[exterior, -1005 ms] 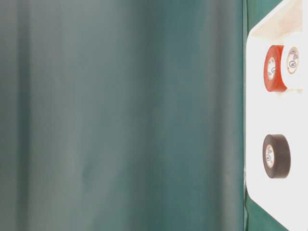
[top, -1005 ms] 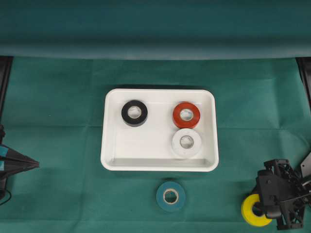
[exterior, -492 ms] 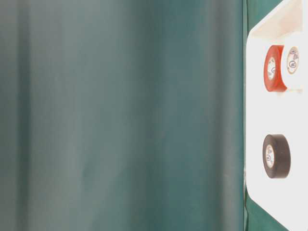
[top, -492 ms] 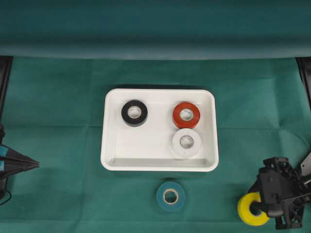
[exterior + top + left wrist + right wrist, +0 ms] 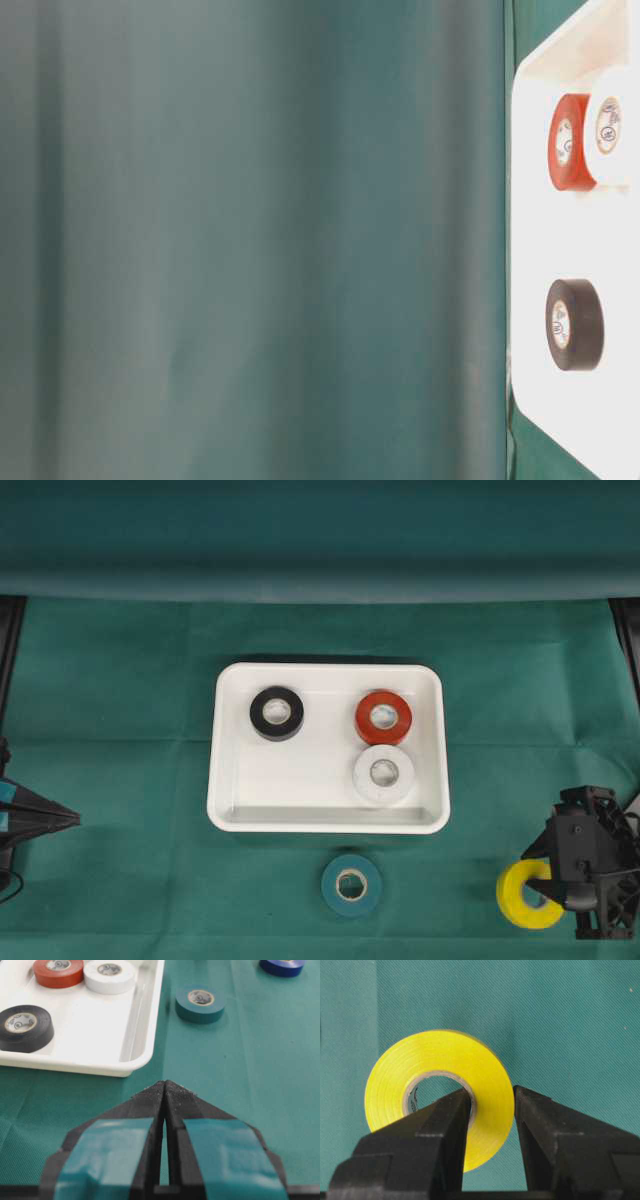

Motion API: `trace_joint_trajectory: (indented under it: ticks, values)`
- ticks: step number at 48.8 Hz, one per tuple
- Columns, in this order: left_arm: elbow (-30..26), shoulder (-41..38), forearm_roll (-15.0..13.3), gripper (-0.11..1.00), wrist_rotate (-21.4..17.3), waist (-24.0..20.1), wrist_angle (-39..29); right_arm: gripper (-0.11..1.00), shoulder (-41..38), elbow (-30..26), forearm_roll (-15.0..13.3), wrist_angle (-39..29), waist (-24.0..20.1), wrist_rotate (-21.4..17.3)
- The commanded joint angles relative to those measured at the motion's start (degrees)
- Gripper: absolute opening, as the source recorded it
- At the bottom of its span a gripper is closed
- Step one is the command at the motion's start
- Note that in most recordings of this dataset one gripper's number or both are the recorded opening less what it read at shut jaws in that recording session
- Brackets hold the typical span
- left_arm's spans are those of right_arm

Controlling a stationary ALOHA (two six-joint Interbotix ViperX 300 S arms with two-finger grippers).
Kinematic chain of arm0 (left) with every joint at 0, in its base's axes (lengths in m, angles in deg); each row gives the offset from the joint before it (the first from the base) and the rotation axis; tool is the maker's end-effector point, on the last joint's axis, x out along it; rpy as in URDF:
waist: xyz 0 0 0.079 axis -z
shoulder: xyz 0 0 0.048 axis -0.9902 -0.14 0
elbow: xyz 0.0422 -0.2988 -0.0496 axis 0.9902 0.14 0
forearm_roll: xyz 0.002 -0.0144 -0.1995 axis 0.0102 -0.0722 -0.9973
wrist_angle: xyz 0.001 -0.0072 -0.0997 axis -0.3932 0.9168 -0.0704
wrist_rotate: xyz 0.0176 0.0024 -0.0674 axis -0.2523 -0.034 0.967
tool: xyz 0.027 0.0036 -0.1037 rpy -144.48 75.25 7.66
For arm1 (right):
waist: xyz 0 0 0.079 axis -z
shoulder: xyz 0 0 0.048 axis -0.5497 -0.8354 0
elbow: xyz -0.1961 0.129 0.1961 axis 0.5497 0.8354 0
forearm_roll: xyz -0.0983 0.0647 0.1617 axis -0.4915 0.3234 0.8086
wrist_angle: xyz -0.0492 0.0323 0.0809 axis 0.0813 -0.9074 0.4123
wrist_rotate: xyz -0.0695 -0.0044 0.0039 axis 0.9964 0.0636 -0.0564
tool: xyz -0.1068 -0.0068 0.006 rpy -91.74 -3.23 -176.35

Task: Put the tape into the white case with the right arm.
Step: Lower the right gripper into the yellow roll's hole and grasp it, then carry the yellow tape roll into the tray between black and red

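- Nearest, at the right front corner of the green-cloth counter (image 5: 120,680), the right arm's black end effector (image 5: 492,1105) pinches the wall of the yellow ring-shaped tape roll (image 5: 440,1092): one finger runs through the core hole and the other presses on the outer rim, so it is gripping the roll.
- In the overhead view that yellow roll (image 5: 530,894) shows at the right end effector (image 5: 548,888), well apart from the tray; whether it is lifted clear of the cloth I cannot tell.
- At the near left edge, the left end effector with light-blue patches (image 5: 165,1091) has its fingers pressed together on nothing, parked away from the work.
- A little farther in, a teal tape roll (image 5: 351,884) lies flat on the cloth just in front of the tray, outside it.
- A dark blue tape roll (image 5: 281,966) shows only at the edge of the left wrist view, also on the cloth.
- Farther back, mid-counter, sits the shallow glossy white case (image 5: 228,780).
- Inside it lie a black tape roll (image 5: 277,713) at far left, a red tape roll (image 5: 383,717) at far right, and a white tape roll (image 5: 384,774) touching or just beside the red one.
- By my judgement the grasp is made; the carry to the case and the release are left.
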Motion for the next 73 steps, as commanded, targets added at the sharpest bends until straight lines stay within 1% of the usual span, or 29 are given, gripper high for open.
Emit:
trace_joint_trajectory:
  ticks: [1,8,12,20,25,34,41,46,54,59,66,73]
  values:
    - [-0.7,-0.62,-0.09,0.0,0.0,-0.09,0.62,0.01,-0.62,-1.05,0.18,1.58,-0.09,0.0]
    - [-0.7,-0.53,-0.09,0.0,0.0,-0.09,0.62,0.01,-3.6,-2.99,0.18,3.25,-0.09,0.0]
    - [-0.7,-0.53,-0.09,0.0,0.0,-0.09,0.62,0.01,-6.33,-5.1,0.18,3.52,-0.09,0.0]
    - [-0.7,-0.53,-0.09,0.0,0.0,-0.09,0.62,0.01,-14.59,-12.48,0.18,3.08,-0.09,0.0]
    - [-0.7,-0.62,-0.09,0.0,0.0,-0.09,0.62,0.01,-20.57,-18.02,0.18,2.2,0.0,0.0]
    - [-0.7,-0.53,-0.09,0.0,0.0,-0.09,0.62,0.01,-31.38,-29.44,-0.44,-2.37,-0.09,0.35]
    - [-0.7,-0.62,-0.09,0.0,0.0,-0.09,0.62,0.01,-36.74,-36.83,-1.23,-5.1,-0.09,0.44]
    - [-0.7,-0.62,-0.09,0.0,0.0,-0.09,0.62,0.01,-39.46,-40.61,-1.76,-5.71,0.0,0.62]
    - [-0.7,-0.53,-0.09,0.0,0.0,-0.09,0.62,0.01,-40.69,-42.28,-3.6,-5.8,0.35,0.79]
    - [-0.7,-0.62,-0.09,0.0,0.0,-0.09,0.62,0.01,-40.69,-42.28,-3.87,-5.8,1.49,0.79]
    - [-0.7,-0.53,-0.09,0.0,0.0,0.0,0.62,0.01,-40.34,-42.45,-4.13,-7.03,4.83,1.05]
    - [-0.7,-0.53,-0.09,0.0,0.0,-0.09,0.62,0.01,-39.29,-42.45,-5.54,-7.38,9.32,3.69]
